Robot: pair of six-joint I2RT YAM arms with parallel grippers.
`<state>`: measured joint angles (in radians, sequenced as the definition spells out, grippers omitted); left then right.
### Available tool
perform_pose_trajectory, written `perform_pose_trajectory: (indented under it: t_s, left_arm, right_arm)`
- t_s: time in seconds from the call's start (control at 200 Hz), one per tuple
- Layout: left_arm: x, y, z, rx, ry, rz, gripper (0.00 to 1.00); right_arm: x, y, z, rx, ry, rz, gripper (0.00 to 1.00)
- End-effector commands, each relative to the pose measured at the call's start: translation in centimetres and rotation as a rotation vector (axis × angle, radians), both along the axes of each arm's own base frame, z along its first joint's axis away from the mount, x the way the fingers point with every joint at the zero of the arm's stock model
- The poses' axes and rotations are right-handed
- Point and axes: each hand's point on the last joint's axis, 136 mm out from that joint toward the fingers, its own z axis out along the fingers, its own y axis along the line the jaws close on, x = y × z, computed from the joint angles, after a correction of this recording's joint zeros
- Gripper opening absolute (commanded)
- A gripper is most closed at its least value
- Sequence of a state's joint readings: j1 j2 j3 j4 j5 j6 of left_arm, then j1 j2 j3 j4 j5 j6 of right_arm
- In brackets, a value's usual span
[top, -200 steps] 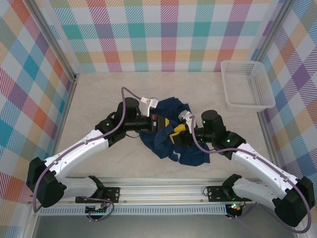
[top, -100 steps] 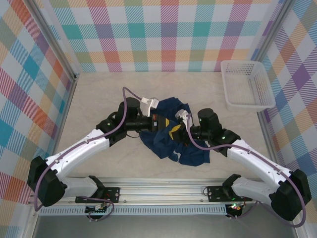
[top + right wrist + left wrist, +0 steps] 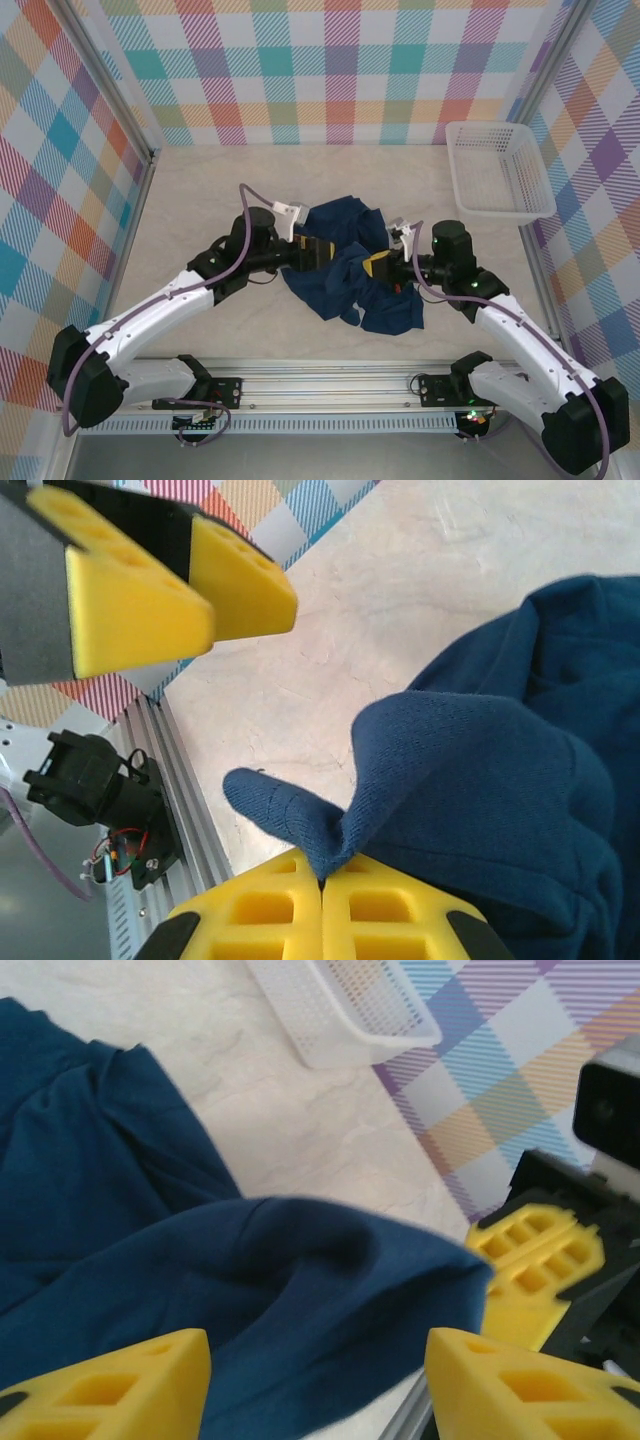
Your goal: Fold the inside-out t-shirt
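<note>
1. Inside-out t-shirt (image 3: 345, 285): dark navy, bunched in a rumpled heap at mid-table between the two arms, with folds piled over one another.
2. Left gripper (image 3: 318, 250): at the heap's left edge, reaching in from the left and aimed across the cloth toward the other arm.
3. Left wrist view: yellow fingers (image 3: 110, 1385) spread wide apart, released, with nothing clamped between them.
4. In that wide gap: a raised, rounded fold of navy cloth, close to one finger, with a sliver of bare table between the fold's end and the other finger.
5. Right gripper (image 3: 380, 268): at the right-centre of the heap, facing the left gripper, near it but apart.
6. Right wrist view: yellow fingers (image 3: 265, 915) pressed tight together, clenched on a small pinch at the t-shirt's edge.
7. Just above the closed tips: a short tongue of cloth sticking out to the left, and a thicker rounded fold swelling off to the right, with more navy folds behind it.
8. Also in the right wrist view: the left gripper's yellow fingers at the upper left, clear of the pinched cloth.
9. White mesh basket (image 3: 498, 170): at the table's far right corner, upright, well apart from the t-shirt.
10. Table (image 3: 200, 190): pale beige with a marbled look, bare around the heap.
11. Pastel plaid walls (image 3: 300, 70) on three sides; aluminium rail (image 3: 330, 385) along the near edge, with both arm bases bolted to it.
</note>
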<state>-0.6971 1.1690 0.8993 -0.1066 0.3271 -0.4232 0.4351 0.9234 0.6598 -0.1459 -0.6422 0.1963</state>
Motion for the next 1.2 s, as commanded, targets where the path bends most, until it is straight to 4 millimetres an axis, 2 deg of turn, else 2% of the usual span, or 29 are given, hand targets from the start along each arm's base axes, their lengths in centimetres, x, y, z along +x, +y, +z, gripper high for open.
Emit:
perform_pose_trajectory:
  t_s: [0.0,0.13,0.265,0.41,0.58,0.68,0.805,0.91,1.195]
  left_arm:
    - [-0.2,1.1,-1.8,0.029,-0.031,0.014,0.64]
    - [-1.9,0.7,-4.6,0.061,-0.07,-0.094,0.68]
    - [-2.2,0.6,-7.8,0.207,-0.208,-0.14,0.7]
    - [-1.1,-0.1,-9.3,0.338,-0.359,-0.165,0.75]
    - [-1.6,-1.9,-11.1,0.409,-0.48,-0.294,0.79]
    - [-2.0,-2.4,-11.6,0.439,-0.558,-0.341,0.81]
    - [-1.3,-2.6,-12.3,0.512,-0.625,-0.344,0.81]
    - [-0.4,-2.8,-11.9,0.539,-0.682,-0.303,0.81]
    - [-0.2,-2.0,-10.4,0.571,-0.739,-0.281,0.61]
  right_arm:
    - [-0.3,0.0,0.9,0.087,0.044,0.021,0.0]
    - [0.7,-0.3,1.2,0.131,0.09,-0.003,0.0]
    - [1.8,-0.5,1.9,0.166,0.134,-0.023,0.0]
    - [2.3,-0.5,2.3,0.171,0.154,-0.021,0.0]
    - [2.8,-0.8,2.8,0.169,0.16,-0.043,0.0]
    - [3.0,-1.0,3.0,0.17,0.165,-0.056,0.0]
    - [3.4,-1.0,3.3,0.177,0.176,-0.063,0.0]
    - [3.6,-0.9,3.4,0.182,0.188,-0.061,0.0]
    - [3.6,-0.9,3.2,0.177,0.191,-0.061,0.0]
